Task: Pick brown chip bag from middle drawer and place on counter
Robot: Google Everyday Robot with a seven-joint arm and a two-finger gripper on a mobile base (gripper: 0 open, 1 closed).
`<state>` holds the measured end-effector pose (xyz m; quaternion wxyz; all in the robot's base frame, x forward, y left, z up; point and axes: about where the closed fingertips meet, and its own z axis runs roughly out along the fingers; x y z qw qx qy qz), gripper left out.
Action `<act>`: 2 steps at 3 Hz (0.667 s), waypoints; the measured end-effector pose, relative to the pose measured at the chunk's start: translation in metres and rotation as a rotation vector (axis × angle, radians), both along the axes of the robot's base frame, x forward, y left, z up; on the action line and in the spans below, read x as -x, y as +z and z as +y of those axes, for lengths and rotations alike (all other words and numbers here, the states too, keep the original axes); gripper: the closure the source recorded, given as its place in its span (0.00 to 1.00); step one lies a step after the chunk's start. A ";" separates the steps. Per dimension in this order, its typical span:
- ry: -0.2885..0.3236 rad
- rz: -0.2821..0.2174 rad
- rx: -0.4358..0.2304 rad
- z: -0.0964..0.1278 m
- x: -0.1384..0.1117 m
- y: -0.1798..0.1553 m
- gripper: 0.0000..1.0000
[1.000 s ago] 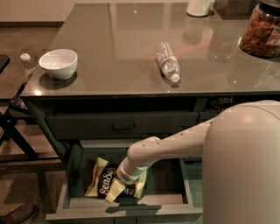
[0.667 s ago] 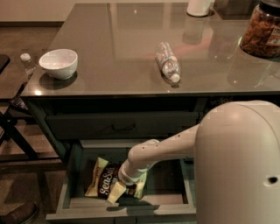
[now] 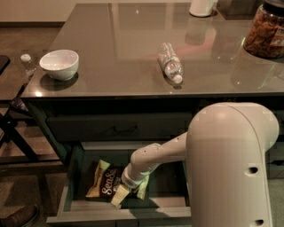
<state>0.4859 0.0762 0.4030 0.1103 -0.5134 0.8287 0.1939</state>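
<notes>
The brown chip bag [image 3: 105, 183] lies flat in the open middle drawer [image 3: 120, 215], left of centre, white lettering up. My gripper [image 3: 125, 188] is down inside the drawer over the bag's middle, touching or overlapping it. The white arm [image 3: 164, 155] reaches in from the right, and its big body [image 3: 230, 168] hides the drawer's right part. The counter [image 3: 124, 40] is above the drawer.
On the counter are a white bowl [image 3: 59, 64] at the left, a clear plastic bottle [image 3: 170, 62] lying in the middle, a jar of snacks [image 3: 266, 31] at the far right and a white container [image 3: 202, 6] at the back. A dark folding frame [image 3: 17, 133] and a shoe [image 3: 17, 217] are at the left.
The arm's large body has swung further into view from the right. The gripper has stayed over the bag's middle, shifting slightly right and down. The bag has barely moved.
</notes>
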 end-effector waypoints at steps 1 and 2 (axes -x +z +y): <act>-0.002 0.003 0.008 -0.005 0.002 -0.012 0.00; -0.005 0.018 0.016 -0.003 0.009 -0.020 0.00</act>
